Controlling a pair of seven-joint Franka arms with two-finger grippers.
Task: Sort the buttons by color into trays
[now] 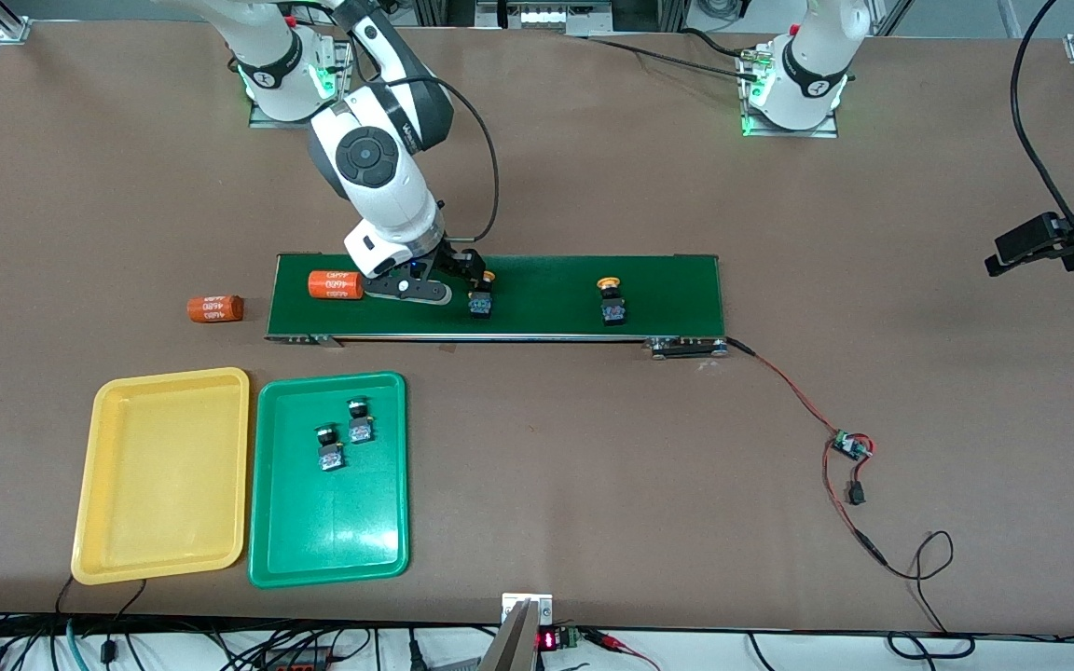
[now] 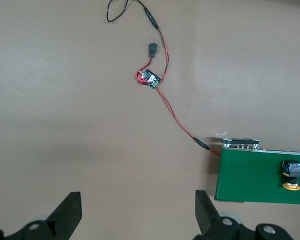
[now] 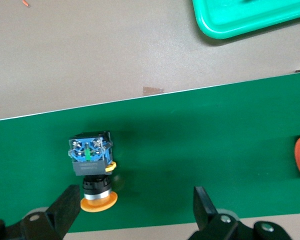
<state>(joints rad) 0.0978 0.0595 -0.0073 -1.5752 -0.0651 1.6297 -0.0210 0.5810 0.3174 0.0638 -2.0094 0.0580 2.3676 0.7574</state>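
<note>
A yellow-capped button [image 1: 480,300] lies on the dark-green conveyor belt [image 1: 546,296]. My right gripper [image 1: 472,269] hangs low over it, open. In the right wrist view the button [image 3: 92,167] lies by one finger [image 3: 66,206], its cap just inside the open gripper [image 3: 137,210]. A second yellow-capped button [image 1: 612,304] lies on the belt toward the left arm's end, also in the left wrist view [image 2: 291,175]. Two green-capped buttons [image 1: 359,421] [image 1: 329,450] lie in the green tray [image 1: 332,522]. The yellow tray [image 1: 164,475] holds nothing. My left gripper [image 1: 1012,250] waits open [image 2: 138,212] over bare table.
One orange cylinder [image 1: 335,284] lies on the belt beside my right hand, another [image 1: 215,308] on the table past the belt's end. A red wire with a small circuit board [image 1: 849,445] runs from the belt's other end.
</note>
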